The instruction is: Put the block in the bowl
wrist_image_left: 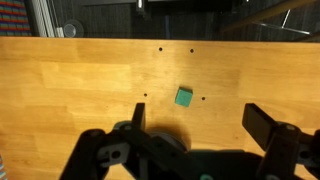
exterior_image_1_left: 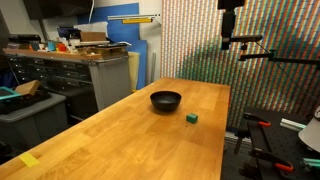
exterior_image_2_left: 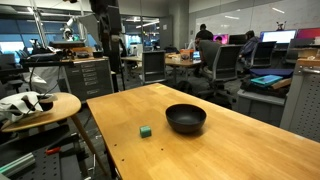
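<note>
The block, a tiny green cube [exterior_image_1_left: 191,118], lies on the wooden table [exterior_image_1_left: 120,140] beside the bowl, a shallow black one [exterior_image_1_left: 166,100]. Both also show in an exterior view, the block [exterior_image_2_left: 146,131] a little apart from the bowl [exterior_image_2_left: 185,118]. My gripper [exterior_image_1_left: 230,38] hangs high above the block; it also shows in an exterior view [exterior_image_2_left: 110,45]. In the wrist view the gripper [wrist_image_left: 200,115] is open and empty, and the block [wrist_image_left: 184,96] lies far below between the fingers. I cannot make out the bowl there.
The table [exterior_image_2_left: 230,150] has small dark holes in its top. A workbench with drawers and clutter [exterior_image_1_left: 70,65] stands beside it. A round side table with objects [exterior_image_2_left: 35,105] and office chairs and desks [exterior_image_2_left: 225,60] surround it. A camera stand [exterior_image_1_left: 270,55] is by the far edge.
</note>
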